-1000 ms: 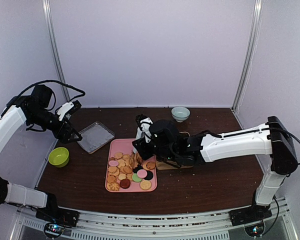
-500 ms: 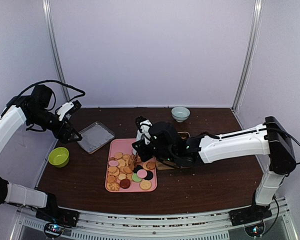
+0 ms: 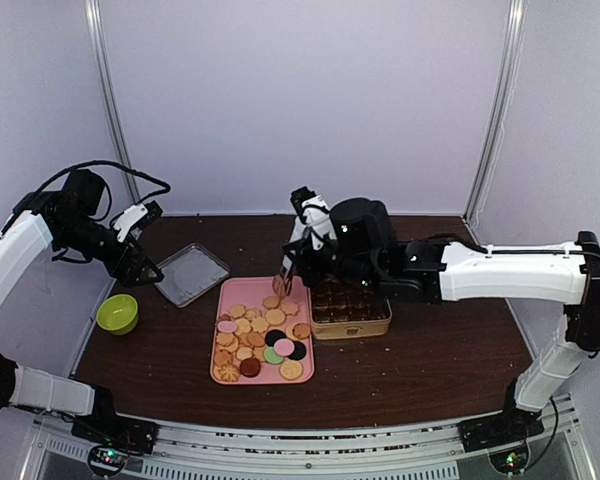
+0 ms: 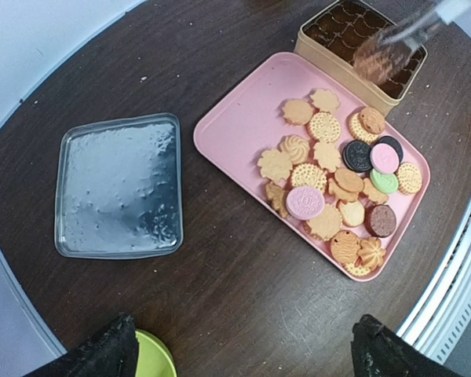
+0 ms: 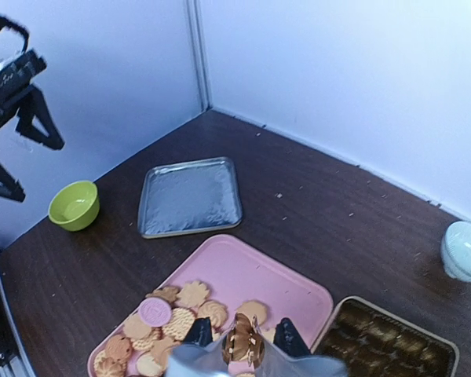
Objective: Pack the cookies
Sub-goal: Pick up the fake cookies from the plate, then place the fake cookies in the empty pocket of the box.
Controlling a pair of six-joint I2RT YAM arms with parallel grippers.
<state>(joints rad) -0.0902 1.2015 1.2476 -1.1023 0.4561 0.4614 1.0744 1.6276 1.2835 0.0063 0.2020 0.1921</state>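
Right pincer now up off pink tray, tan cookie tight between its tips.

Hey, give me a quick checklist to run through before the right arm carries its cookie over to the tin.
1. Right end effector shut on the tan scalloped cookie: ok.
2. Cookie lifted off the pink rectangular tray: ok.
3. Gold square tin uncovered, dark paper cups showing: ok.
4. Left end effector open, off to the side near the silver square lid, out of the path: ok.
5. Free cup left in the tin: cannot tell.
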